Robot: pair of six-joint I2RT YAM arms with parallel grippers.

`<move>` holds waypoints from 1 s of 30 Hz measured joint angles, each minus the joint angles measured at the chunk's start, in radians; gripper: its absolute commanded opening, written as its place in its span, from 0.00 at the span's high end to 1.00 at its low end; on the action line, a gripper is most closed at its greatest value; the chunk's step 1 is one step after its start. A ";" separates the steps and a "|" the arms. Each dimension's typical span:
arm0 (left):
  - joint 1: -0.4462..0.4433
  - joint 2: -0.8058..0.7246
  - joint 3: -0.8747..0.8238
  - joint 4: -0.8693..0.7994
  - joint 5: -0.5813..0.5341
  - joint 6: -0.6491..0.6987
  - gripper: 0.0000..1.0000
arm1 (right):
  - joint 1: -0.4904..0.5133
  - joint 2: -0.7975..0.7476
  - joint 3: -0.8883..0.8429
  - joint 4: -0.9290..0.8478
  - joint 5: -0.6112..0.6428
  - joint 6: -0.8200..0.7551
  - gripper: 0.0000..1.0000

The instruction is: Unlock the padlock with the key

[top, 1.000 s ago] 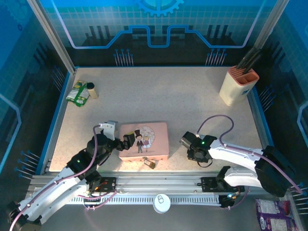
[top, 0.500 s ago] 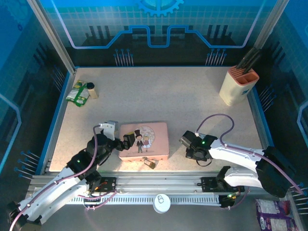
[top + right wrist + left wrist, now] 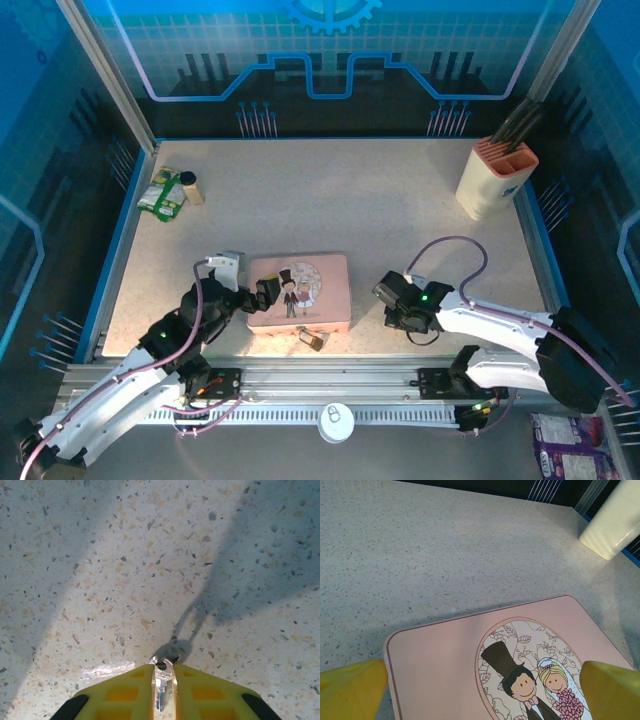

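- left fingers (image 3: 266, 291): spread wide, holding nothing, over the pink tin (image 3: 445, 670).
- right fingers (image 3: 142, 687): closed on the key (image 3: 161, 692), low over the surface (image 3: 150, 555).
- padlock (image 3: 311, 339): between both sets of fingers, nearer the left.

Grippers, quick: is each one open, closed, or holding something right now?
Left gripper: open wide, facing the pink tin.
Right gripper: closed on the key.
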 measured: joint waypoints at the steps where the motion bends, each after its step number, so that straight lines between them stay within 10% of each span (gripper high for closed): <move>1: 0.000 0.000 -0.001 0.000 0.000 0.000 0.01 | 0.000 0.004 0.000 0.003 0.000 0.000 0.79; 9: 0.000 0.000 -0.004 0.000 0.000 0.000 0.01 | 0.001 0.062 0.000 0.011 -0.010 -0.007 0.69; 30: 0.000 0.000 -0.004 0.000 0.000 0.000 0.01 | 0.003 0.040 0.013 0.039 0.008 -0.027 0.90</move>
